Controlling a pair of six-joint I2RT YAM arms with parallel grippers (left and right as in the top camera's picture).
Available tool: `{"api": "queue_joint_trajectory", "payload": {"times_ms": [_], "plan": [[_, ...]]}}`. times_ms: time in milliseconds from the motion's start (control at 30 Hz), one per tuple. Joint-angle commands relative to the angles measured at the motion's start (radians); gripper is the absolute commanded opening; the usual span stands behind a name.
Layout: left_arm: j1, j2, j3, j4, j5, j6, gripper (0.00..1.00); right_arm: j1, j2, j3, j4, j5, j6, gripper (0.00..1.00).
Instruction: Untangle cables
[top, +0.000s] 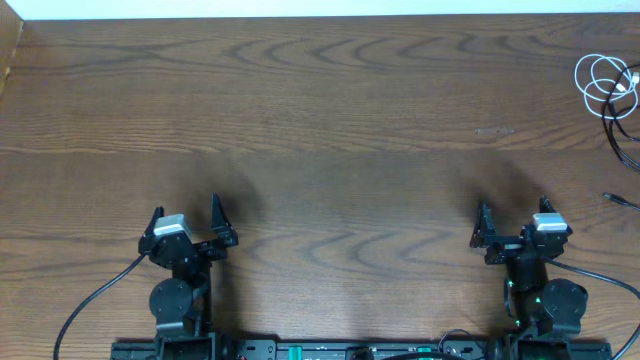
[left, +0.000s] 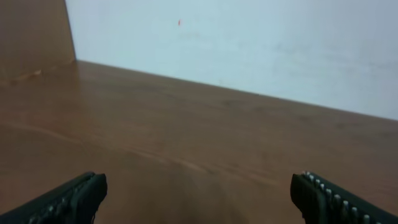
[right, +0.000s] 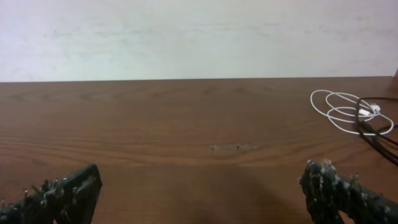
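Overhead, the right gripper (top: 513, 208) and left gripper (top: 187, 210) both stand spread wide, holding nothing. The white cable (top: 600, 80) coils at the table's (top: 320, 120) far right edge. The black cable (top: 612, 135) crosses it and trails toward the near side. Both lie ahead and rightward of the right arm, which is much nearer.

- The table (top: 320, 100) is lit evenly and softly from above in the overhead view, and no glare is seen on the wood.
- Two faint, blurred shadows (top: 235, 190) are cast on the wood just ahead of the left gripper (top: 187, 212) and the right gripper (top: 513, 210).
- The wall (top: 320, 8) along the top edge is washed out to plain white.
- The left wrist view is soft throughout: the grain is smeared, the wall is given a cold bluish cast, and the fingers (left: 68, 199) are out of focus.
- The right wrist view is sharper: the grain is resolved and the white cable (right: 342, 109) is rendered bright.
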Motion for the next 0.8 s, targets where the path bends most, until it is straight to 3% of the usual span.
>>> {"api": "queue_joint_trajectory", "payload": {"times_ms": [0,100,767], "plan": [[0.000,-0.016,-0.003,-0.008,-0.017,0.027,0.99,0.007,-0.006,-0.002,-0.003,-0.009,0.013,0.99],[0.000,-0.016,-0.003,-0.092,-0.016,0.026,0.99,0.007,-0.006,-0.002,-0.003,-0.009,0.013,0.99],[-0.011,-0.013,-0.002,-0.092,-0.008,0.030,0.99,0.007,-0.006,-0.002,-0.003,-0.009,0.013,0.99]]}}
